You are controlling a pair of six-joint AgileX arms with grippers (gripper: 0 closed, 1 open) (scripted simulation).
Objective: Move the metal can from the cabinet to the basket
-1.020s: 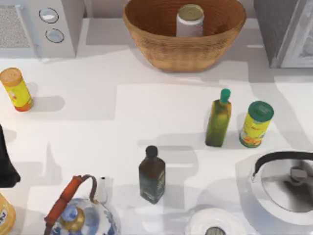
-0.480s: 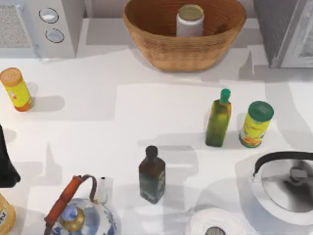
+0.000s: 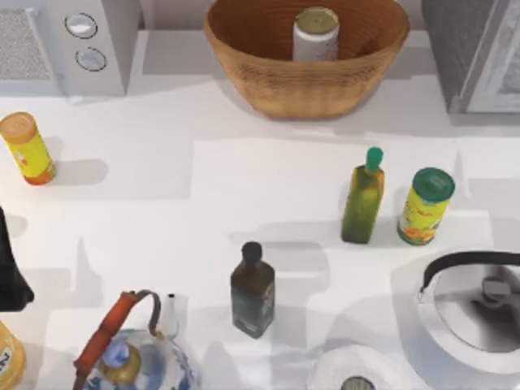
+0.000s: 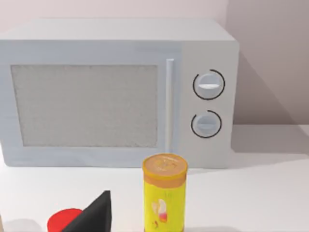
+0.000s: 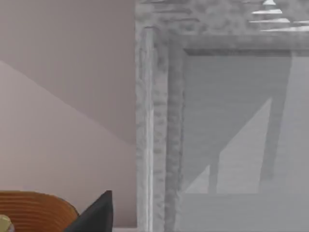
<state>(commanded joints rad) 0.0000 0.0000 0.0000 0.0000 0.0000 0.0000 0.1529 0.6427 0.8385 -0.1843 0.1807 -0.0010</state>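
Woven wicker, tan-brown, formed the basket (image 3: pixel 306 61) at the middle of the surface's far edge, and the metal can (image 3: pixel 315 33) stood upright inside it, its dull gold top facing up. The grey cabinet (image 3: pixel 471 53) filled the far right corner, its white-framed door panel toward the right edge; the right wrist view looked along that frame (image 5: pixel 159 121) with a sliver of the basket's rim (image 5: pixel 34 205) beside it.

The left arm (image 3: pixel 12 268) sat parked at the surface's left edge, and whether its pincer was open or closed could not be told. A dark finger tip (image 4: pixel 94 215) showed in the left wrist view, facing the white microwave (image 4: pixel 118 92) in the far left corner and the orange-lidded yellow can (image 3: pixel 27 148) in front of it. The right pincer's state could not be told either.

On the open surface (image 3: pixel 203 195) stood an olive bottle with a green cap (image 3: pixel 363 197) just beside a green-lidded can (image 3: pixel 425 206), a dark bottle (image 3: pixel 252 289) nearer the front, a blue-patterned teapot (image 3: pixel 134 353) at the front edge and a steel kettle (image 3: pixel 475 305) at the front right.
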